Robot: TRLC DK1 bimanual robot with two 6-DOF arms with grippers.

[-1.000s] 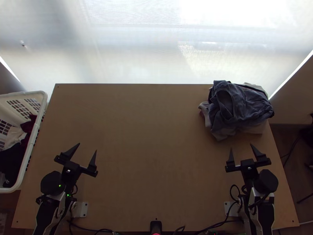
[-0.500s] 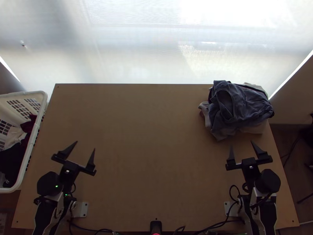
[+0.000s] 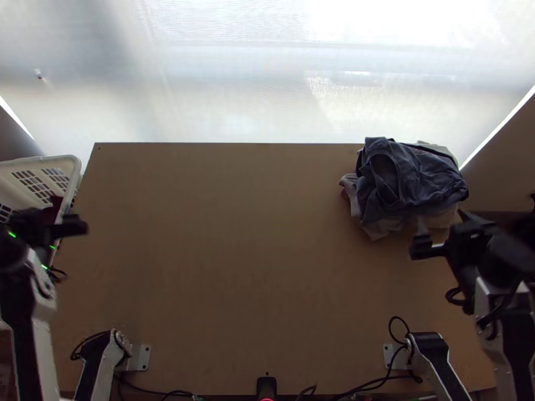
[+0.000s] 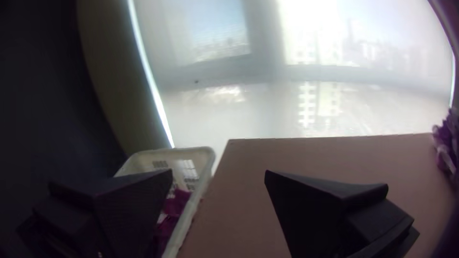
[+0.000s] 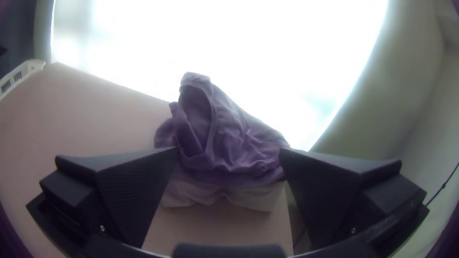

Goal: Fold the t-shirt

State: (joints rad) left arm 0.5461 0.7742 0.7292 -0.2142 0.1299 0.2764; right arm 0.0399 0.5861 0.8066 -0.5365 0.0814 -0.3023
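Lying bunched on a pile at the table's (image 3: 254, 267) far right corner, the blue-grey shirt (image 3: 418, 177) shows its neck opening (image 3: 384, 175) on the side toward the table's middle. Rumpling leaves it without a clear long axis. Pale cloth (image 5: 248, 198) sticks out from underneath, along the near side.

From the right gripper (image 5: 228, 149) the shirt lies ahead, toward the far edge and a little toward the middle. That arm is clearly the nearer; its jaws stand wide apart with nothing between them, and the shirt appears beyond their tips. A grasp there probably calls for reaching forward and down, taking the top layer alone; closing too deep could drag the pale cloth along.

Across the table, the left gripper (image 4: 219, 172) is by the white basket (image 3: 72, 175), its jaws also apart and empty. The basket sits against the table's left side and has dark red cloth (image 4: 176, 203) in it. If that cloth is the one wanted, the left arm is better placed.
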